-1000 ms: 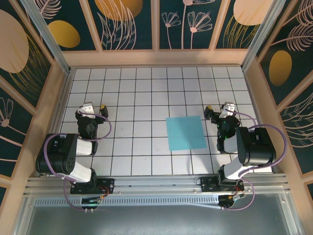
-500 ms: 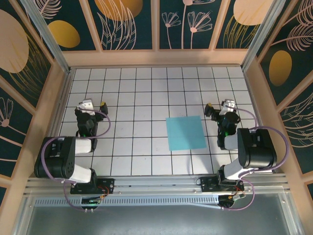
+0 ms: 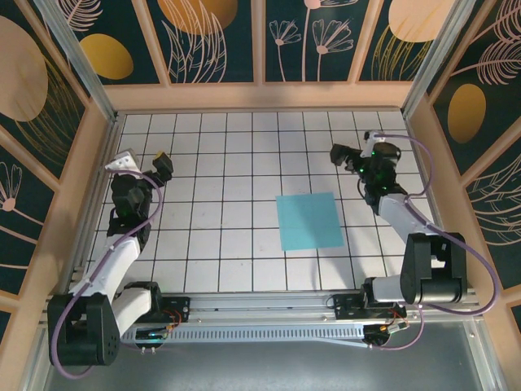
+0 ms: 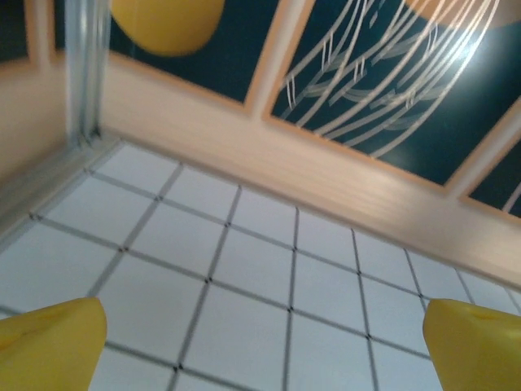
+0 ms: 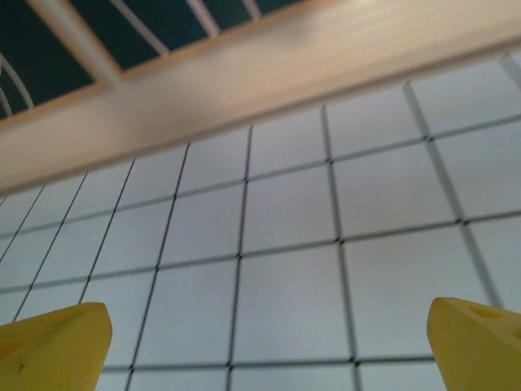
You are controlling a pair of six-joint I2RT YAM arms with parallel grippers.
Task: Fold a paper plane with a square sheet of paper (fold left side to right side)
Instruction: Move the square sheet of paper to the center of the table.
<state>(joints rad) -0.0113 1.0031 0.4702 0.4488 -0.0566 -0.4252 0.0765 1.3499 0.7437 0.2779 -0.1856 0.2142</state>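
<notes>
While the square sheet of paper (image 3: 309,221) lies flat and unfolded on the gridded desk (image 3: 220,244), right of centre, it looks light, limp and easily creased; its left edge seems the place to pinch. Farther back, the left end effector (image 3: 142,161) and right end effector (image 3: 356,145) hang wide open, empty, well apart from it.

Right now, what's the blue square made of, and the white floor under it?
The blue square looks like thin matte paper: it lies flat with crisp edges and no shine. The white floor seems hard and smooth, maybe plastic or laminate with dark grid lines; I can't tell which.
</notes>
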